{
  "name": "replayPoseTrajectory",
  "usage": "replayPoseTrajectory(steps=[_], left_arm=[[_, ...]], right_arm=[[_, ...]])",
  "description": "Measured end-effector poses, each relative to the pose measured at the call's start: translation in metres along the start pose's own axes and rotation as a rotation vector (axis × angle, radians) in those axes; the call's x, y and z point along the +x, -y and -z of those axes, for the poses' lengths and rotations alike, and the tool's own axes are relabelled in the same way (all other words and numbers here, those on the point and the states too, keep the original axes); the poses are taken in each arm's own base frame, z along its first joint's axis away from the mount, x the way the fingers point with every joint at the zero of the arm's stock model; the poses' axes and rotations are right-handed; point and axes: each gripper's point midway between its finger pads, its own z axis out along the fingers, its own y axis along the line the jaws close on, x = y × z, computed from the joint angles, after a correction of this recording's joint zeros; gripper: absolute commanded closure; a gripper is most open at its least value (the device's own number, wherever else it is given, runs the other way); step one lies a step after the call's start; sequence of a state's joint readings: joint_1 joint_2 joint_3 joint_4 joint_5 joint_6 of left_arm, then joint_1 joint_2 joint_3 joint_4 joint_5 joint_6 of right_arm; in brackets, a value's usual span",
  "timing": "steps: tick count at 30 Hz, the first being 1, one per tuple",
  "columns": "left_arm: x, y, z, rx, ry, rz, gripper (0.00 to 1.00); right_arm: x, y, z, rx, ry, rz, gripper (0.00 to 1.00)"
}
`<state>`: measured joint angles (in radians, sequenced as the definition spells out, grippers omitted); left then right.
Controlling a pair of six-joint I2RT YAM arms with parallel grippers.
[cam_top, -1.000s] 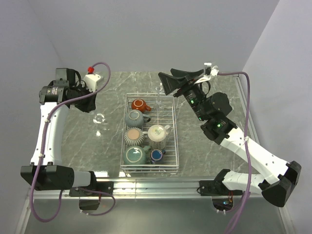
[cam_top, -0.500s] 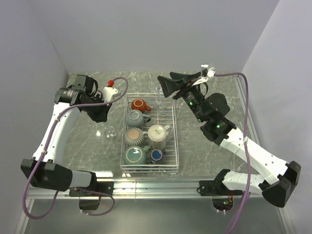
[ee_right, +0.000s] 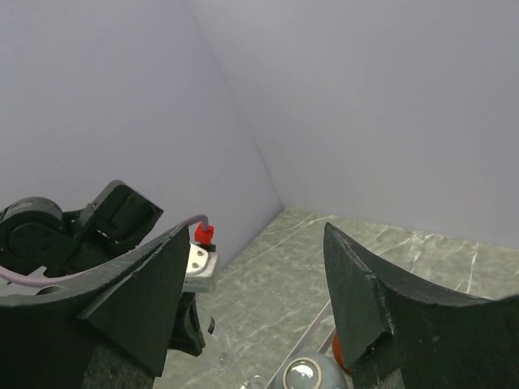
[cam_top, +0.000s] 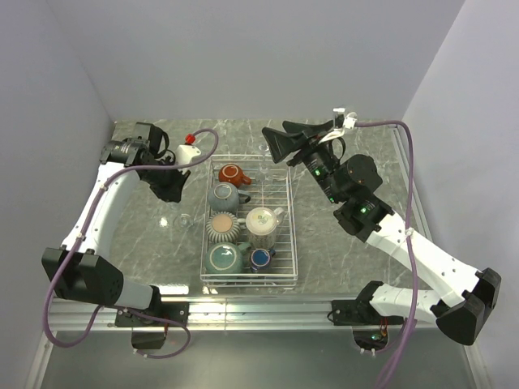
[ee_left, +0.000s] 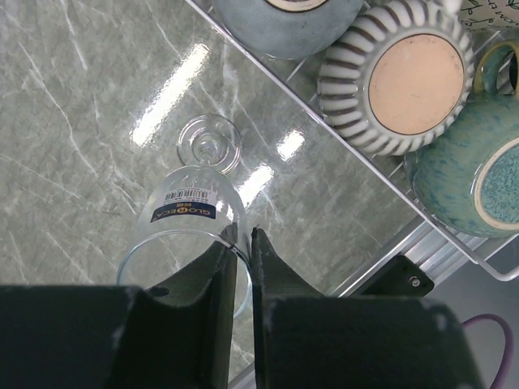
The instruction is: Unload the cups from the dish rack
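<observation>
The white wire dish rack (cam_top: 290, 212) holds a red-brown mug (cam_top: 233, 173), a grey-teal mug (cam_top: 223, 196), a ribbed beige cup (cam_top: 222, 226), a white mug (cam_top: 262, 220), a second teal mug (cam_top: 221, 258) and a small dark-blue cup (cam_top: 259, 258). My left gripper (cam_top: 169, 185) is shut on the rim of a clear stemmed glass (ee_left: 190, 215), foot down over the table just left of the rack. In the left wrist view the gripper (ee_left: 243, 239) pinches the glass wall beside the ribbed cup (ee_left: 401, 77). My right gripper (cam_top: 276, 139) is open and empty, raised behind the rack's far end.
Another clear glass (cam_top: 263, 148) stands upside down in the far end of the rack. The right wrist view shows the open gripper (ee_right: 255, 229), the left arm (ee_right: 81, 227) and the grey mug (ee_right: 304, 377) below. Walls close the table at the back and sides.
My left gripper has carried the clear glass right and nearer, a short way towards the rack. The right arm has hardly moved.
</observation>
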<state>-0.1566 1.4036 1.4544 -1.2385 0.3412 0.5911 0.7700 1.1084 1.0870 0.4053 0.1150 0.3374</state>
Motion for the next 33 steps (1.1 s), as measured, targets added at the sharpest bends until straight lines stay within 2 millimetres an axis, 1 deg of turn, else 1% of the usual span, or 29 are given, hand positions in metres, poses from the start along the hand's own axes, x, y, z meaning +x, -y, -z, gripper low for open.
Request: replayPoseTrajectory(steps=[1, 2, 4, 5, 8, 11, 12, 14, 19, 24, 27, 29, 30, 33], left_arm=[[0.000, 0.000, 0.000, 0.000, 0.000, -0.001, 0.78], [0.000, 0.000, 0.000, 0.000, 0.000, -0.002, 0.69], [-0.001, -0.003, 0.000, -0.011, 0.004, -0.013, 0.61], [-0.002, -0.004, 0.000, -0.016, 0.007, -0.017, 0.55], [-0.003, -0.008, 0.000, -0.031, 0.009, -0.028, 0.46], [-0.004, -0.009, 0.002, -0.043, 0.014, -0.032, 0.41], [-0.004, -0.009, 0.003, -0.046, 0.018, -0.034, 0.41], [-0.006, -0.008, 0.007, -0.055, 0.026, -0.038, 0.40], [-0.021, -0.012, 0.024, -0.094, 0.074, -0.057, 0.39], [-0.032, -0.010, 0.043, -0.119, 0.123, -0.074, 0.38], [-0.037, -0.008, 0.055, -0.138, 0.150, -0.064, 0.38], [-0.043, -0.007, 0.064, -0.156, 0.181, -0.052, 0.38], [-0.047, -0.006, 0.070, -0.165, 0.199, -0.044, 0.37], [-0.060, -0.004, 0.088, -0.198, 0.271, -0.011, 0.36]], right_arm=[[0.000, 0.000, 0.000, 0.001, -0.002, 0.002, 0.27], [0.001, 0.000, 0.000, 0.001, -0.003, 0.004, 0.26], [0.002, 0.001, 0.000, 0.002, -0.006, 0.009, 0.26], [0.002, 0.001, 0.000, 0.004, -0.009, 0.012, 0.26], [0.005, 0.003, 0.001, 0.007, -0.019, 0.017, 0.26], [0.009, 0.004, 0.001, 0.013, -0.034, 0.024, 0.24], [0.009, 0.005, 0.001, 0.014, -0.038, 0.027, 0.24], [0.012, 0.006, 0.001, 0.019, -0.051, 0.037, 0.20], [0.018, 0.014, 0.003, 0.045, -0.096, 0.105, 0.13], [0.032, 0.027, 0.009, 0.065, -0.183, 0.221, 0.12], [0.043, 0.037, 0.014, 0.059, -0.238, 0.297, 0.12], [0.052, 0.047, 0.018, 0.052, -0.266, 0.341, 0.14], [0.058, 0.053, 0.022, 0.045, -0.278, 0.359, 0.15], [0.087, 0.074, 0.034, 0.029, -0.317, 0.396, 0.16]])
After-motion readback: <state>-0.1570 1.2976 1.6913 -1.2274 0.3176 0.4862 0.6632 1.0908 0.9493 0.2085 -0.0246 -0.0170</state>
